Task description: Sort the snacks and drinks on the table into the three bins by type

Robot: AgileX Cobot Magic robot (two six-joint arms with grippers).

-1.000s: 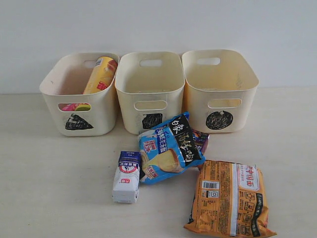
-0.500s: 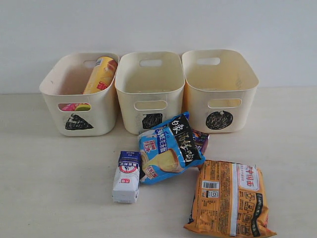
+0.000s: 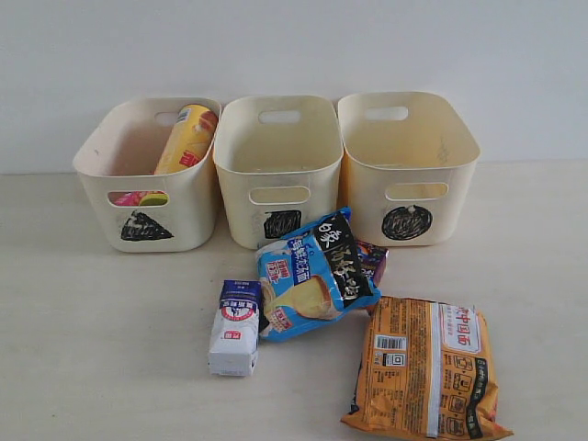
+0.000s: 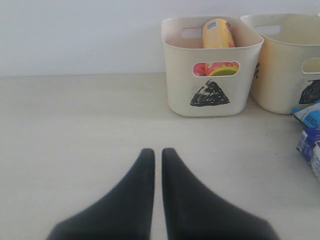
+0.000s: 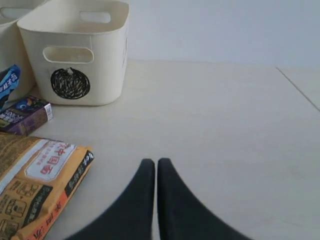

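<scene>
Three cream bins stand in a row at the back: the triangle bin (image 3: 147, 175), the square bin (image 3: 278, 175) and the circle bin (image 3: 409, 170). A yellow-orange chip tube (image 3: 187, 138) leans in the triangle bin, and a pink tube (image 4: 216, 68) shows through its handle slot. In front lie a white drink carton (image 3: 235, 328), a blue bag (image 3: 314, 273) and a large orange bag (image 3: 425, 367). My left gripper (image 4: 158, 151) is shut and empty above bare table, left of the triangle bin. My right gripper (image 5: 156, 161) is shut and empty, right of the orange bag (image 5: 35, 185).
A small dark purple box (image 5: 26, 115) lies partly under the blue bag, in front of the circle bin (image 5: 75, 50). A pale wall runs close behind the bins. Neither arm shows in the exterior view.
</scene>
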